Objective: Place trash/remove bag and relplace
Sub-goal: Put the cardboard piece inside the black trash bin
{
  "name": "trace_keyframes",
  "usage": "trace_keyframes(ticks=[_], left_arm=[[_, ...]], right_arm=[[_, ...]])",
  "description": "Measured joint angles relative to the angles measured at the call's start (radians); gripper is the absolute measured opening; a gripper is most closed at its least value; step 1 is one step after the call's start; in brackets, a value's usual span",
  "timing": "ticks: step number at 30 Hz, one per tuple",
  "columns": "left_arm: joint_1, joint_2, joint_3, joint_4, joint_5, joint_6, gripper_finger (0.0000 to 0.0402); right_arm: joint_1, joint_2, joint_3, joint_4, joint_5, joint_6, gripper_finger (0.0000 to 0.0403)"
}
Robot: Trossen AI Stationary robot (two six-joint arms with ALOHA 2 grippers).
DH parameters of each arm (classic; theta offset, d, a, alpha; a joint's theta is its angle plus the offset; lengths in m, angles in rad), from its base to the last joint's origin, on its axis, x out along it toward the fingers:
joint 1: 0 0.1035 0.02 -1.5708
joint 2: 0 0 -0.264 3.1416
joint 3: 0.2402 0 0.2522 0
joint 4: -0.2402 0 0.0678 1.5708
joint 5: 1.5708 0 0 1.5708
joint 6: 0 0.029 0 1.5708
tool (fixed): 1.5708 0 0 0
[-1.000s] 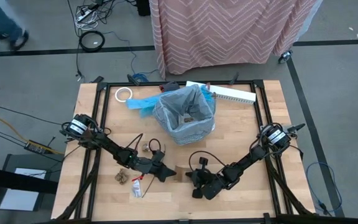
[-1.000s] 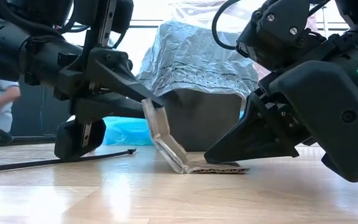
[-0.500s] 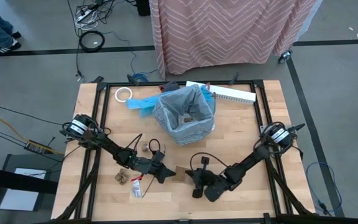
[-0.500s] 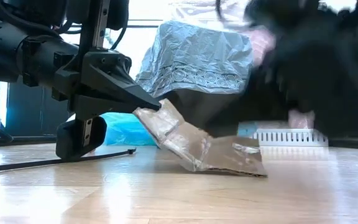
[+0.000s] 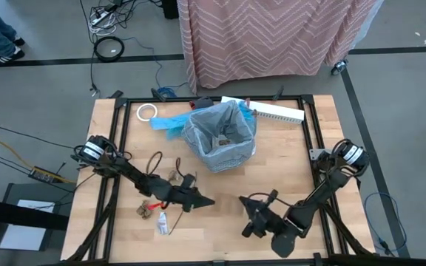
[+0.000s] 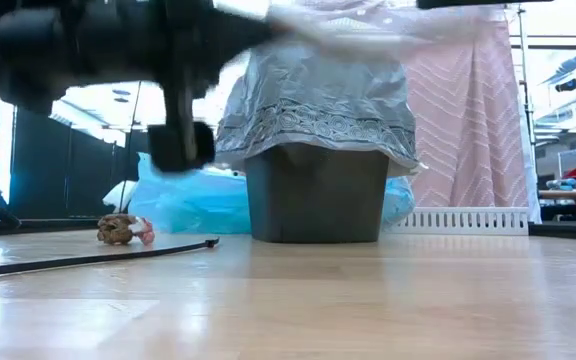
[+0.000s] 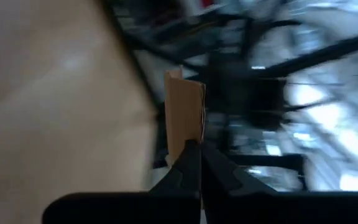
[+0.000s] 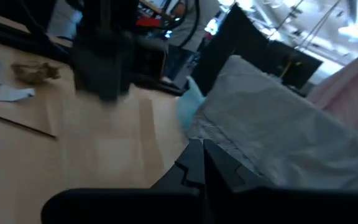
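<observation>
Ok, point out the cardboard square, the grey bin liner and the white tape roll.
cardboard square [image 7: 184,113]: left wrist view, its flat brown face.
grey bin liner [image 5: 198,127]: high view, its wrinkled left rim.
white tape roll [image 5: 147,111]: high view, its ring.

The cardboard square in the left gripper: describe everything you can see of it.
The cardboard square is a flat, thin brown piece with a plain face and a lighter strip along one edge. The left wrist view shows it standing out past the left gripper, whose closed fingers pinch one of its edges, so most of the piece is free. It is off the wooden table, and nothing else touches it. In the high view the gripper sits in front of the bin; the card itself is hard to make out there.
</observation>
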Motion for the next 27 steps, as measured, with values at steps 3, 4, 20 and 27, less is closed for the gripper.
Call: trace_keyframes(ticks=[3, 4, 20, 27], left_arm=[[-0.001, -0.001, 0.001, 0.177, 0.01, 0.039, 0.0], [0.002, -0.001, 0.001, 0.234, 0.009, 0.051, 0.0], [0.15, -0.439, 0.004, -0.034, 0.041, 0.488, 0.0], [0.305, -0.674, 0.083, -0.586, -0.041, 0.871, 0.0]], right_arm=[[0.013, 0.0, 0.0, -0.003, 0.042, -0.006, 0.0], [0.016, 0.0, 0.0, -0.004, 0.045, -0.003, 0.0], [0.015, 0.0, 0.0, -0.015, 0.038, 0.038, 0.0], [0.01, 0.0, 0.0, -0.021, -0.01, 0.067, 0.0]])
